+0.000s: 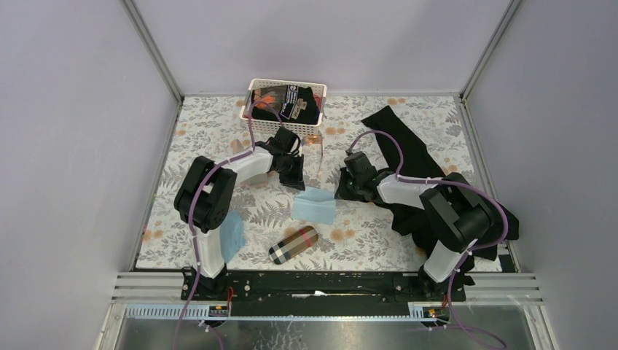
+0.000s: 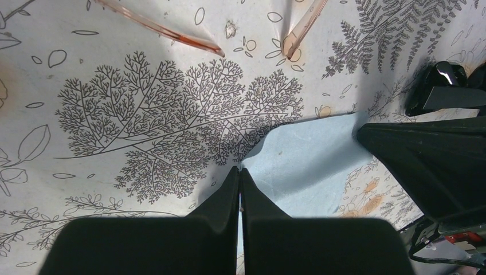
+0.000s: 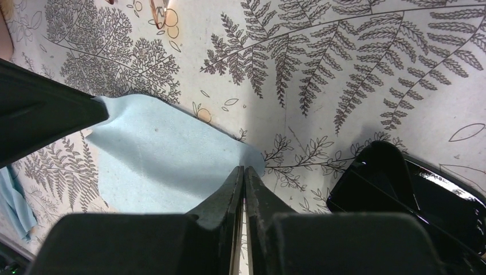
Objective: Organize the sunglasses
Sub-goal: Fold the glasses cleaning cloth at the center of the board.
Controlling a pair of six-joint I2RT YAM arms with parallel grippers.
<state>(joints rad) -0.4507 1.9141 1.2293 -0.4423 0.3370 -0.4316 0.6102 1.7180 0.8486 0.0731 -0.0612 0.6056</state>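
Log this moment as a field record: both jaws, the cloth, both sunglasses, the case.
left gripper: jaws closed, apparently pinching a corner of the light-blue square cloth
right gripper: jaws closed on the same cloth's opposite edge
thin-framed pale orange-pink sunglasses: on the floral-patterned table beyond the cloth, the lens front and temples seen
glossy black-framed sunglasses: on the table beside the right gripper, partly seen
plaid oblong case: lying near the table's near edge, apart from the cloth
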